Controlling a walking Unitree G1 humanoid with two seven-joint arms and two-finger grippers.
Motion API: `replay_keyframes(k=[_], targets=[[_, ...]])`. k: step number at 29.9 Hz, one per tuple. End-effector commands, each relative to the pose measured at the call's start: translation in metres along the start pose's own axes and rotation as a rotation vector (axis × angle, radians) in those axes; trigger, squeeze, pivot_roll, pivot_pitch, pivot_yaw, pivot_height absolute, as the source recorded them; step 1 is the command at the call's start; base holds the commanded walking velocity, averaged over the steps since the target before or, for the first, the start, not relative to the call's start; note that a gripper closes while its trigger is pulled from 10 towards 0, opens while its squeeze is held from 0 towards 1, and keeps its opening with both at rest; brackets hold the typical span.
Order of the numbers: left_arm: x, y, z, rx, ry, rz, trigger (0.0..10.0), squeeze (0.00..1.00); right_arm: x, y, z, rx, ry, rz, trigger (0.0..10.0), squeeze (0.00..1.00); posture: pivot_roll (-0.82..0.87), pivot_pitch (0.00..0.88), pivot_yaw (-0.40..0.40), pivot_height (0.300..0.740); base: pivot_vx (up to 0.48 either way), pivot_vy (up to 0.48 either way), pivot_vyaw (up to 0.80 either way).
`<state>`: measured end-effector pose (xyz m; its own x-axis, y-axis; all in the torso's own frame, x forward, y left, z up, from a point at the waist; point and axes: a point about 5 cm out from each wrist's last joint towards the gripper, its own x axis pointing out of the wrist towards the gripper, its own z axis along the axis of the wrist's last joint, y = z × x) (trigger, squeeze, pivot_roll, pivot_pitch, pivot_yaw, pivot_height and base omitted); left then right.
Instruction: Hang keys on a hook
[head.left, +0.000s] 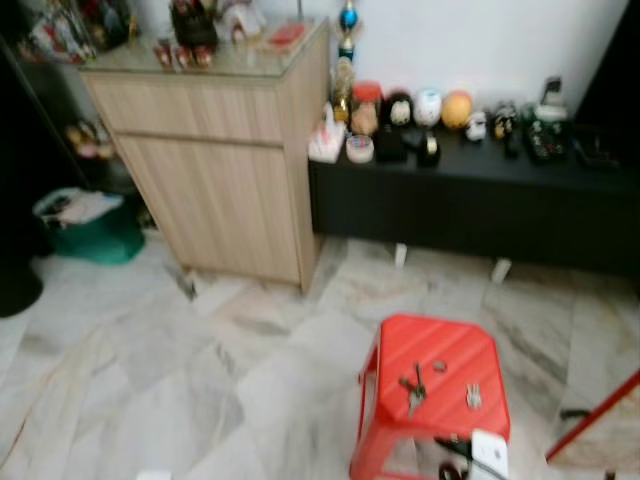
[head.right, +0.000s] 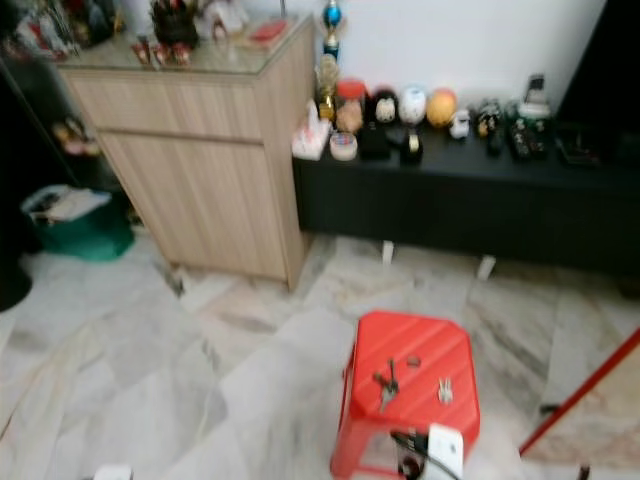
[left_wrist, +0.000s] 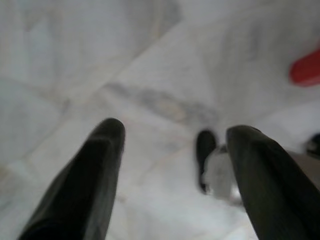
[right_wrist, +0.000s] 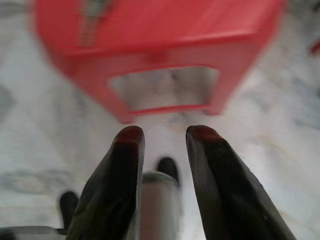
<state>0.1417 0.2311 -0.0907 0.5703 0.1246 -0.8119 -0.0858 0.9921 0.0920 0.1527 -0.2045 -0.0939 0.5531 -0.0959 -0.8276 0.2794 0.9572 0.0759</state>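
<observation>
Left pincer (left_wrist: 172, 145) is hanging open above the marble floor (head.left: 150, 370); right pincer (right_wrist: 162, 137) is hovering slightly parted, empty, before the red stool (head.left: 455, 345). Keys (head.left: 415, 388) are lying near the stool seat's centre.

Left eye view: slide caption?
Keys lie on a red plastic stool on marble floor, before a wooden cabinet.

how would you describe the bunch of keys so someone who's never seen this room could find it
Start at the red plastic stool on the marble floor, in front of the long black bench. On its seat lie two small things; the bunch of keys is the one on the left. It is the largest and darkest, long and splayed, unlike the small round hole behind it and the short pale piece to its right.
</observation>
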Motion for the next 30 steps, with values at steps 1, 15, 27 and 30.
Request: replay_keyframes(k=[1, 15, 27, 30], targets=[[0.0, 0.006, 0.001, 0.022, 0.0, 0.01, 10.0, 0.0, 0.001, 0.003, 0.002, 0.013, -0.001, 0.003, 10.0, 0.0, 0.05, 0.0, -0.001, 0.735, 0.274, 0.0, 0.0], [0.0, 0.005, 0.005, 0.006, -0.021, 0.015, 10.0, 0.0, 0.003, 0.003, 0.018, 0.052, -0.073, 0.013, 10.0, 0.0, 0.05, 0.0, -0.002, 0.735, 0.059, 0.0, 0.0], [0.004, 0.012, 0.047, -0.069, -0.221, 0.043, 10.0, 0.0, 0.003, 0.009, 0.074, 0.02, -0.343, 0.006, 10.0, 0.0, 0.04, 0.0, -0.013, 0.735, 0.0, 0.0, 0.0], [0.005, 0.013, 0.062, -0.079, -0.287, 0.041, 10.0, 0.0, 0.002, 0.01, 0.085, 0.015, -0.403, 0.018, 10.0, 0.0, 0.05, 0.0, -0.014, 0.735, 0.0, 0.0, 0.0]])
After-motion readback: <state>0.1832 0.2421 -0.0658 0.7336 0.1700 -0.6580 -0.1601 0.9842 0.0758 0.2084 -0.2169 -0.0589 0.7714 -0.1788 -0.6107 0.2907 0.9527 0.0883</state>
